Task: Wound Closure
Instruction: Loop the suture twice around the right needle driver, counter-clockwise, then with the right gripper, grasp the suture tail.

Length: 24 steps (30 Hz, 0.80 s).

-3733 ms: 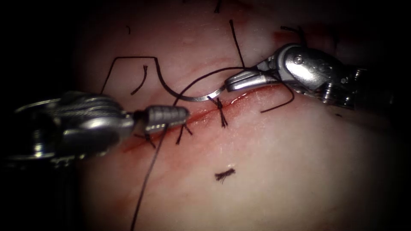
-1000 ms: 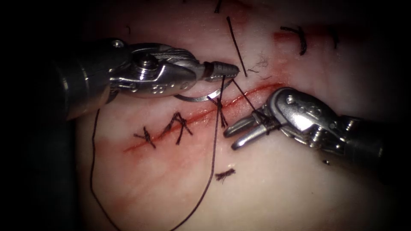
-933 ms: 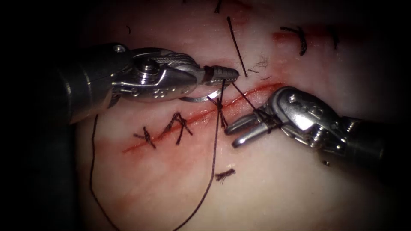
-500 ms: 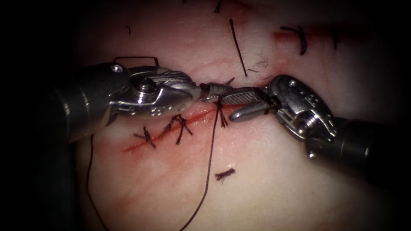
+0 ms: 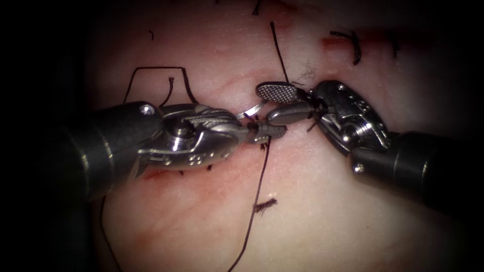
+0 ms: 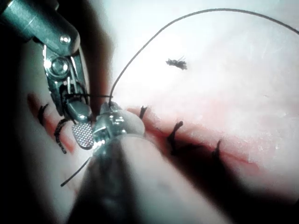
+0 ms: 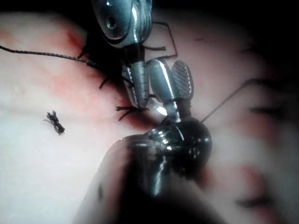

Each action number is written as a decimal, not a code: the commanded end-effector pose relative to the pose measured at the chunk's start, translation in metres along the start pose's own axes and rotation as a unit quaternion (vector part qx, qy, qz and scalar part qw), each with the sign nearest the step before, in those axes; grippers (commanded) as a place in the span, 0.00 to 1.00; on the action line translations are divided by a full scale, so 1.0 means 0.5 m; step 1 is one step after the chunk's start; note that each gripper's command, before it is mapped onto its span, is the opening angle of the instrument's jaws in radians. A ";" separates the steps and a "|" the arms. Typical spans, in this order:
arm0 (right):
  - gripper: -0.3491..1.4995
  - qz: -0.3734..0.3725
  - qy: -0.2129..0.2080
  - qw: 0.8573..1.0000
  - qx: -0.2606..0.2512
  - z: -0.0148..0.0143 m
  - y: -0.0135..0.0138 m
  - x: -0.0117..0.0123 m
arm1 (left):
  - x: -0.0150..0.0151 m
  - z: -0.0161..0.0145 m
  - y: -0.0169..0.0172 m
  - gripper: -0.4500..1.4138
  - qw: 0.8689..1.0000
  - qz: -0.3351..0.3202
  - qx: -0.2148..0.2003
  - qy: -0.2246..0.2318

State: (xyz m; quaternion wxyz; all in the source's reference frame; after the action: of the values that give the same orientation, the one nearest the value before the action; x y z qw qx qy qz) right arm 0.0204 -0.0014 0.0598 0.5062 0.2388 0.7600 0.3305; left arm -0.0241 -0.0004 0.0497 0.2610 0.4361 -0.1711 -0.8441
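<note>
At centre left of the endoscope view the left tool [image 5: 267,132] holds its jaws shut on the thread [image 5: 257,191] over the cut [image 5: 151,174]. The needle [image 5: 250,109] lies free just above. The right tool [image 5: 280,103] gapes wide, empty, with thread wound round it: judged a knot throw.

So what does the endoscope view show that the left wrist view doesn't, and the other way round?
Endoscope view: a short stretch of the curved silver needle, held by neither tool; whether it enters the pale tissue is unclear. Left wrist view: a row of dark stitches along the red cut. Both: the left tool shut on the dark thread, the right tool open, holding nothing.
</note>
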 end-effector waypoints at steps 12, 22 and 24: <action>0.53 -0.044 -0.020 0.992 -0.119 -0.0020 0.0008 0.0003 | -0.0008 0.0075 0.0020 0.05 1.000 -0.014 -0.004 -0.021; 0.48 -0.042 -0.007 0.986 -0.164 -0.0041 0.0015 0.0005 | -0.0012 0.0083 0.0030 0.05 1.000 -0.014 -0.003 -0.022; 0.47 -0.046 -0.012 0.983 -0.180 -0.0039 0.0015 0.0005 | -0.0012 0.0084 0.0029 0.05 1.000 -0.015 -0.002 -0.025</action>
State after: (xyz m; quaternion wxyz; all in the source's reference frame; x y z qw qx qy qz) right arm 0.0179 -0.0016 0.0604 0.5677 0.1066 0.6848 0.4443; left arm -0.0263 -0.0015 0.0529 0.2450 0.4167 -0.1675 -0.8592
